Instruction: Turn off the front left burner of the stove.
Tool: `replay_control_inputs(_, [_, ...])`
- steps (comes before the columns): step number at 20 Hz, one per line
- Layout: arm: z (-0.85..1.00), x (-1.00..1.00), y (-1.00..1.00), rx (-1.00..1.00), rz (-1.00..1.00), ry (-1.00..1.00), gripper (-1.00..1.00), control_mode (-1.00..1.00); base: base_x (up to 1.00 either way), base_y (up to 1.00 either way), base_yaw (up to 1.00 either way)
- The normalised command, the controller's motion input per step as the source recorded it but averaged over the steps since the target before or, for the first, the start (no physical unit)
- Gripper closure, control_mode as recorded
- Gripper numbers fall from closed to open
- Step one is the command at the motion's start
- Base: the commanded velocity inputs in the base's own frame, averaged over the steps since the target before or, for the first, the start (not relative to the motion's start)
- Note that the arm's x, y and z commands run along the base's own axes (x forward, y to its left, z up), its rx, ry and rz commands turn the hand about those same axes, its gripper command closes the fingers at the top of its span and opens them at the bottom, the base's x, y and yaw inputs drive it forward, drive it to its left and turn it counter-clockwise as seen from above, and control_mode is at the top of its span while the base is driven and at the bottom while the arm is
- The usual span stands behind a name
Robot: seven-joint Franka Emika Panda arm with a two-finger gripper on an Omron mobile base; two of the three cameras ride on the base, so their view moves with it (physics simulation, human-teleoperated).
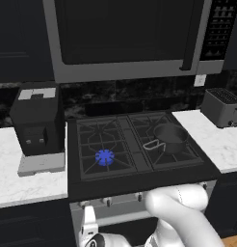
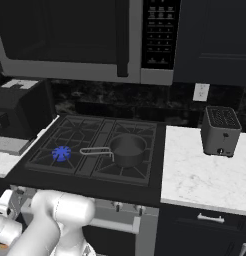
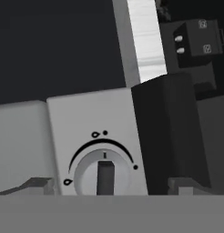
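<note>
On the stove (image 1: 139, 181), the front left burner (image 1: 105, 157) is seen lit blue, left of the saucepan (image 1: 169, 137). In the hand view a knob (image 3: 104, 175) is framed between the spread fingertips (image 3: 34, 185) — the gripper (image 3: 107, 186) is held open, nothing gripped. The approach is judged under way; closing on the knob and turning it is called for next.

white marble counters (image 2: 195, 175); dark cabinets (image 2: 215, 35); black backsplash (image 1: 125, 99); grey-framed microwave (image 1: 125, 38); wall outlet (image 2: 200, 92)
</note>
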Motion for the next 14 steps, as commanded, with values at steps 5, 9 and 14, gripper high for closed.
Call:
replay_control_inputs(5, [-0.04, 0.29, 0.0, 0.02, 0.0, -0.01, -1.0, -1.0, 0.0, 0.0, 0.0])
replay_control_inputs(9, [-0.09, 0.2, 0.01, 0.01, 0.0, 0.0, -1.0, -1.0, 0.0, 0.0, 0.0])
replay_control_inputs(14, [-0.08, 0.14, 0.02, 0.03, 0.0, 0.0, -1.0, -1.0, 0.0, 0.0, 0.0])
